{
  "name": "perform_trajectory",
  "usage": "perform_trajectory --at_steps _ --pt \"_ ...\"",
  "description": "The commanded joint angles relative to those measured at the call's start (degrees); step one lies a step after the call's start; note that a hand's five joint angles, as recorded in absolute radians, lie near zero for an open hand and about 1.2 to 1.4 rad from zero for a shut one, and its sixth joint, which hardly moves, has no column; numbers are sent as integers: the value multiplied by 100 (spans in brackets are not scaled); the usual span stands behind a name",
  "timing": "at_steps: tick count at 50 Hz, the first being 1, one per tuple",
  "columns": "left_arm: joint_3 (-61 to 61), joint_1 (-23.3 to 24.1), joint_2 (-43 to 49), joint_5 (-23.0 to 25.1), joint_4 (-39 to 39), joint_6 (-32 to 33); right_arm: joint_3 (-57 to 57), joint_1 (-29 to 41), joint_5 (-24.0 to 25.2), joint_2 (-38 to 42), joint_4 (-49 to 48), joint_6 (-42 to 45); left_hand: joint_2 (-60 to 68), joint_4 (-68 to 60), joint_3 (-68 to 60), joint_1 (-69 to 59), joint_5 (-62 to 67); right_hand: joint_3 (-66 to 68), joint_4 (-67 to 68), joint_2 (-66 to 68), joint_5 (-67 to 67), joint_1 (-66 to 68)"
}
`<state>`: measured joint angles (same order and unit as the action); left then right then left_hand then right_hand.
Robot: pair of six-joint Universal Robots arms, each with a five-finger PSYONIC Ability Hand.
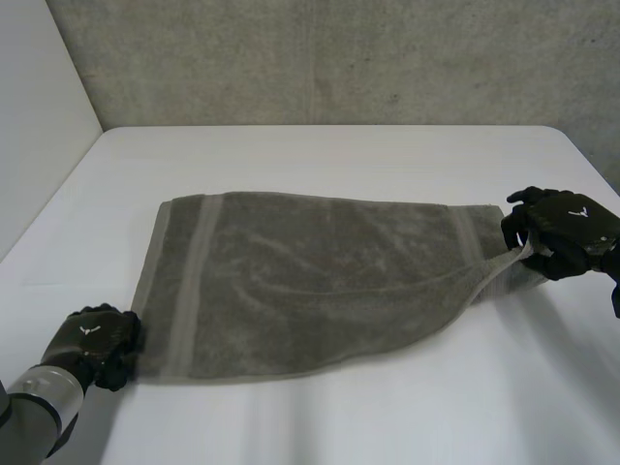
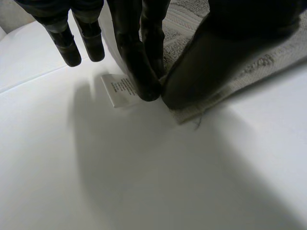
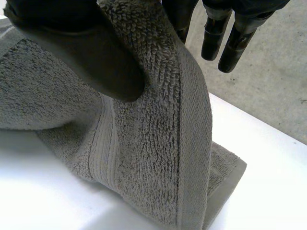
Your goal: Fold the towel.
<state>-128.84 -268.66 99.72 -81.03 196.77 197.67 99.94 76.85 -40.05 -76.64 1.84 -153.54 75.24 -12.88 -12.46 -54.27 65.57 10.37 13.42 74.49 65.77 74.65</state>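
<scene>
Both near corners gripped, first fold about to start.
On the desk [image 1: 320, 417] the towel [image 1: 310, 281] lay spread flat in front of me. My right hand [image 1: 567, 231] pinched its near right corner, raised off the desk. My left hand [image 1: 97, 339] pinched the near left corner, low beside the label [image 2: 120, 89]. As I judged it, the next move called for lifting both corners evenly toward the far edge.

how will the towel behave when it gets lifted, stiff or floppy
Probably floppy: where the right hand pinches its end up, the towel sags in a soft ridge down to the table. Its looped pile suggests it won't slip from a pinch. Pushed, it would likely bunch rather than slide.
</scene>
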Motion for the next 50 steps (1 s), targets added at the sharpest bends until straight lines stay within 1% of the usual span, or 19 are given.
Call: perform_trajectory --at_steps 1,11,19,22,24,25,27,28,30,34,35,36,38,39,40,44,50 --pt "140 24 -180 -62 -42 -1 -1 -4 -3 -9 0 0 476 288 246 -2573 443 -37 -342 551 423 535" --pt "281 103 -760 -62 -86 -89 -18 -12 -3 -17 9 0 476 288 246 -2573 443 -37 -342 551 423 535" --pt "413 129 -814 -45 -122 -106 -88 -100 -47 -97 27 -9 476 288 246 -2573 443 -37 -342 551 423 535" --pt "492 138 -814 -36 -227 -124 -88 -250 -47 -237 97 -18 476 288 246 -2573 443 -37 -342 551 423 535" --pt "562 138 -857 -10 -358 -229 -106 -494 6 -412 263 -9 476 288 246 -2573 443 -37 -342 551 423 535" --pt "562 138 -858 -10 -359 -229 -106 -496 6 -413 264 -9 476 288 246 -2573 443 -37 -342 551 423 535" --pt "589 138 -884 -1 -394 -300 -115 -715 128 -579 386 17 476 288 246 -2573 443 -37 -342 551 423 535" --pt "597 129 -893 8 -403 -387 -115 -716 129 -580 387 17 476 288 246 -2573 443 -37 -342 551 423 535" --pt "597 156 -893 17 -394 -493 -106 -829 295 -650 440 96 476 288 246 -2573 443 -37 -342 551 423 535" --pt "562 208 -866 25 -376 -502 -71 -839 375 -650 457 123 476 288 246 -2573 443 -37 -342 551 423 535" --pt "527 252 -805 25 -368 -493 -45 -830 392 -642 457 131 -971 288 246 -1126 -1004 -37 -342 551 423 535" --pt "527 252 -805 25 -368 -493 -44 -830 393 -641 457 132 -986 288 246 -1112 -1018 -37 -342 551 423 535" --pt "466 296 -674 17 -385 -458 17 -786 410 -580 457 158 -3983 288 246 1885 -4015 -37 -342 551 423 535" --pt "466 296 -673 17 -385 -458 17 -786 410 -580 457 158 -3997 288 246 1899 -4029 -37 -342 551 423 535" --pt "422 305 -560 17 -429 -440 43 -777 410 -571 457 193 -4380 288 246 2283 -4412 -37 -342 551 423 535" --pt "325 358 -445 34 -508 -449 70 -725 375 -554 448 333 -4400 288 246 2303 -4433 -37 -342 551 423 535" --pt "184 569 -427 87 -473 -440 -71 -724 305 -466 431 263 -4400 288 246 2303 -4433 -37 -342 551 423 535"
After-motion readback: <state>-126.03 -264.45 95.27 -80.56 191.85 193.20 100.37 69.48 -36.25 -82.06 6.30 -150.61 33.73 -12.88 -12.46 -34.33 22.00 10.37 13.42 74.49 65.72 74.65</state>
